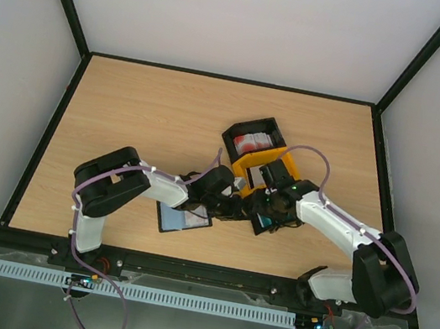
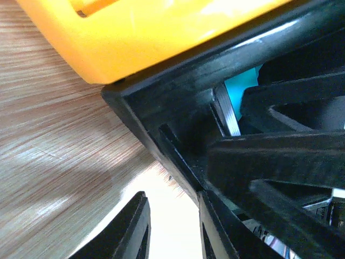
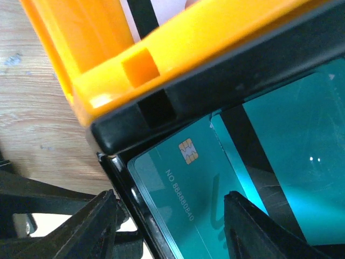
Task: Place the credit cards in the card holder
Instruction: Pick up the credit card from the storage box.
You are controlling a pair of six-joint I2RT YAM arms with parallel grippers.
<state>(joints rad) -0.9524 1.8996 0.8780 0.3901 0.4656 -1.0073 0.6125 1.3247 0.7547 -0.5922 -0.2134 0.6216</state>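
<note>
Though hard to read from overhead, look to the right wrist view for the teal credit cards (image 3: 183,178): stacked flat in the near black bin (image 3: 226,81), chip side up, hard against the yellow bin (image 3: 108,59). Note the right gripper (image 3: 172,232) spread wide and pinching nothing, one finger (image 3: 91,226) outside the bin wall and the other over the top card. Find the left gripper (image 2: 172,237) low at the same bin's corner, jaws only narrowly parted, with bare tabletop (image 2: 54,135) visible in the gap and nothing caught there. See the card holder (image 1: 185,220) lying open on the tabletop just left of that bin, contents too small to make out from above. Leave aside the red-and-white cards (image 1: 253,143) in the far black bin (image 1: 229,139). Expect thin, light, stiff, slick plastic: awkward to lift off a flat stack, apt to slide or drag a second card along. Probably best to tip one card up against the wall and pinch it across a short edge. Likely need to steady the soft holder while feeding a narrow slot.
</note>
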